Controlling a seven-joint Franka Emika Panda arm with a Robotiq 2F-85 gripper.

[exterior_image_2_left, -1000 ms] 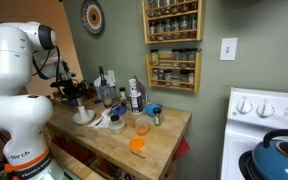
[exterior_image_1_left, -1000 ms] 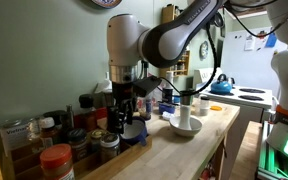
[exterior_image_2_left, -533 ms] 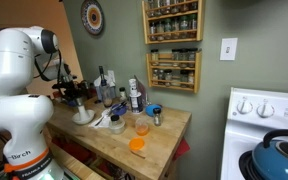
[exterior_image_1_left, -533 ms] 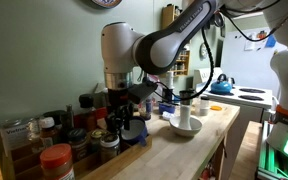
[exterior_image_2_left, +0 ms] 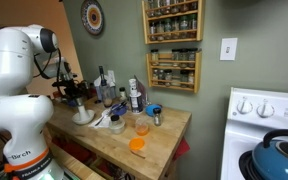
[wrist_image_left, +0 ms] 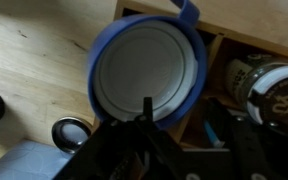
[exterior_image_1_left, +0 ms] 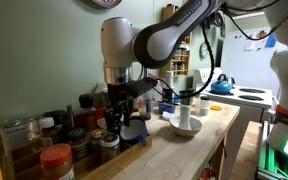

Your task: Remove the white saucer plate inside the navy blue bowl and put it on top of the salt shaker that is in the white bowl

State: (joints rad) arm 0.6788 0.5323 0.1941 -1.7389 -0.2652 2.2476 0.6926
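The tool [exterior_image_1_left: 123, 108] is hovering directly above the navy blue bowl [wrist_image_left: 96, 62]. The white saucer plate [wrist_image_left: 146, 70] is lying flat inside that bowl. Tool state: the jaws are part open. The salt shaker [exterior_image_1_left: 185, 108] is standing upright in the white bowl [exterior_image_1_left: 184, 127] on the table [exterior_image_1_left: 212, 122], apparently clear of the blue bowl.

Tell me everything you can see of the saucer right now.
The saucer is a plain white round disc, smooth like glazed ceramic. It lies flat inside the blue bowl, whose rim rings it all round. It looks whole and empty. In the wrist view the gripper hangs over its near edge; whether they touch cannot be told.
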